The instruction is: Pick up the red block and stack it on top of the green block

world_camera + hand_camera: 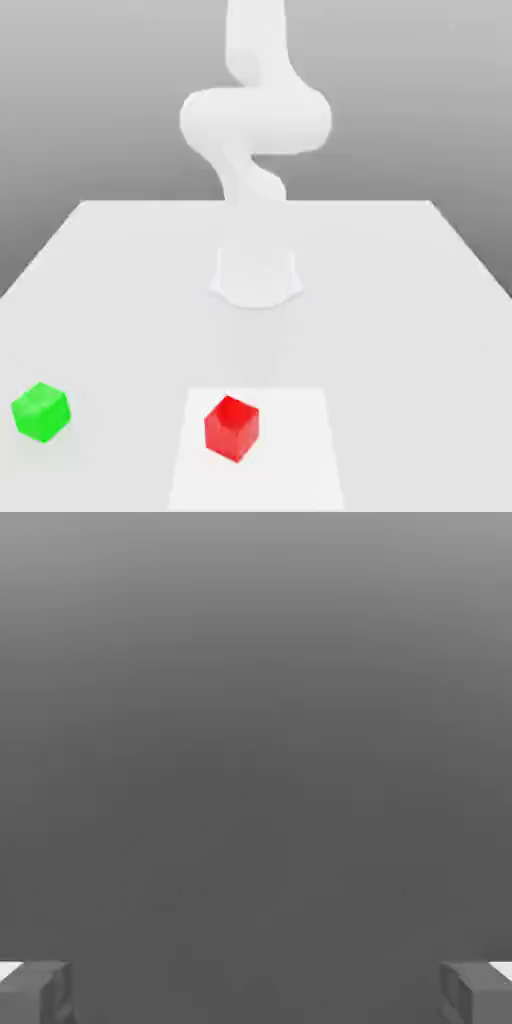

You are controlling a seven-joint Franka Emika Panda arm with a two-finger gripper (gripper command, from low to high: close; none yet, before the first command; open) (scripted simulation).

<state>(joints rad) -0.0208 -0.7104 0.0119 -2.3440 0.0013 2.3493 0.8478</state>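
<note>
Claw (256,992) wide apart, nothing between.

Exterior view: set in front of the table (400,300), raised, facing the arm (255,120) across the surface, at moderate range. Hand view: looks past 2 fingertips (35,992) at a plain grey field. Shared ground cannot be told.

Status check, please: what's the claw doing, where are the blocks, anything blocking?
Gripper open, holding nothing. Red block on table, unstacked. Green block apart, toward exterior view's left. Nothing between them.
</note>
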